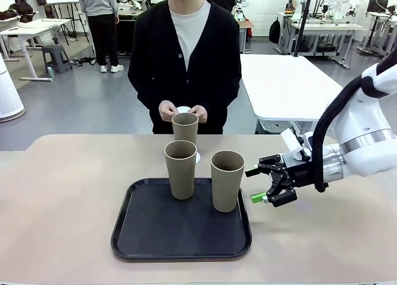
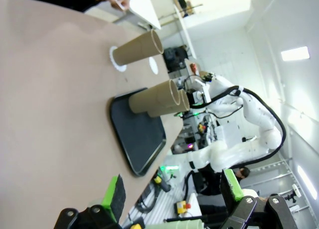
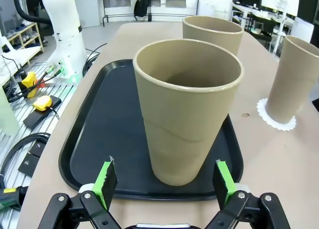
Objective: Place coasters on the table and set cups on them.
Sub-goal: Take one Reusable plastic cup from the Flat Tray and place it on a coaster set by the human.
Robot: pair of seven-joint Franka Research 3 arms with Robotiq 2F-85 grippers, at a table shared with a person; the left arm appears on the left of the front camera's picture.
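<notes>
1. Left gripper (image 2: 173,191): fingers spread wide, holding nothing, over the table (image 1: 62,192), well apart from the black tray (image 1: 121,235).
2. Left tray cup (image 1: 180,167): upright on the tray, not yet on a coaster.
3. Far cup (image 1: 185,127): on the table past the tray. My front view hides its base behind the left tray cup. My left wrist view shows it seated on a scalloped coaster (image 2: 115,58), with what looks like a bare second coaster (image 2: 153,63) beyond.
4. Person's hands (image 1: 167,111): holding a small white piece (image 1: 183,108), likely another coaster.
5. Right tray cup (image 1: 227,179): upright, near the tray's right edge.
6. Right gripper (image 1: 263,187): fingers wide, empty, just beside that cup. My right wrist view shows the cup lined up with the gap, which the front view does not.
7. Risks, as I judge them: pads closing off-centre on the tapered wall could tip the cup into its neighbour. The base could catch the tray lip. A thin coaster could skid as the cup lands.
</notes>
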